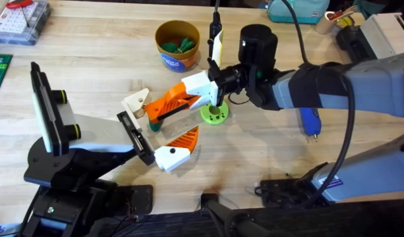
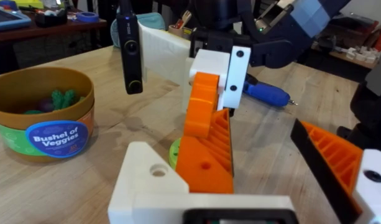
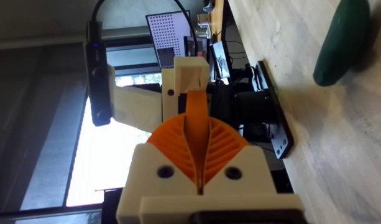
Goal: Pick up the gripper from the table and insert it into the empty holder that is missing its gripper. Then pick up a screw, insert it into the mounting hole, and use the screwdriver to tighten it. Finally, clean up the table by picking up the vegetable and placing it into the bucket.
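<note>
My right gripper (image 1: 196, 85) (image 3: 196, 146) is shut on the loose orange gripper (image 1: 170, 104) (image 2: 202, 158). The gripper's far end sits against the white holder (image 1: 136, 103) (image 2: 146, 183) on my left gripper (image 1: 163, 125), which stands open. A mounting hole (image 2: 158, 169) shows in the holder. The other left finger (image 1: 176, 150) (image 2: 339, 168) carries its own orange pad. The blue screwdriver (image 1: 310, 122) (image 2: 268, 93) lies on the table under the right arm. A dark green vegetable (image 3: 340, 43) lies on the wood close by. The bucket (image 1: 177, 45) (image 2: 41, 118) stands behind, with toy veggies inside. The screw is out of view.
A lime green disc with holes (image 1: 215, 113) (image 2: 173, 152) sits just below the right gripper. A black camera bar (image 2: 129, 46) stands upright near the bucket. Parts boxes (image 1: 20, 20) and clutter line the table's back edge.
</note>
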